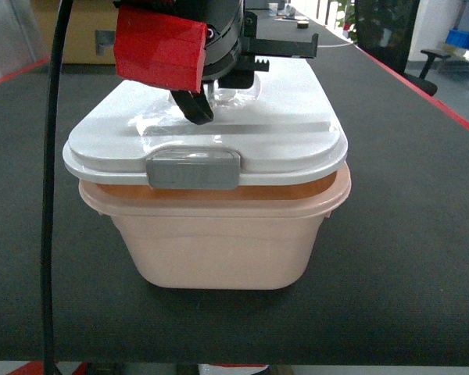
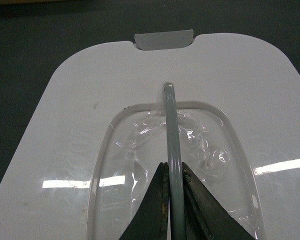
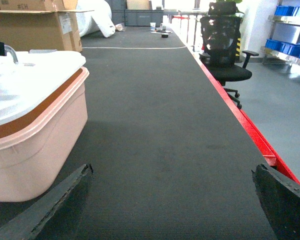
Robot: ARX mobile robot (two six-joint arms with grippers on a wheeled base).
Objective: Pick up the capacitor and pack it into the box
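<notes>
gripping grey handle (image 2: 171,125) on lid (image 1: 211,133) of box (image 1: 219,242), left gripper (image 2: 173,172) pinched shut; right gripper (image 3: 172,172) spread. next: let go of handle. capacitor unseen, possibly inside.

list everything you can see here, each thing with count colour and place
box: 1, pale pink, middle of the black mat
lid: 1, white, on the box, front lifted off the rim
latch: 1, grey, lid's front edge
handle: 1, grey, raised from the lid's recess
mat: 1, black, covers the table
cardboard box: 1, brown, behind the box
office chair: 1, black, beside the table
capacitor: none visible
left gripper: 1, black, shut on the handle
right gripper: 1, black, open, low over the mat beside the box
</notes>
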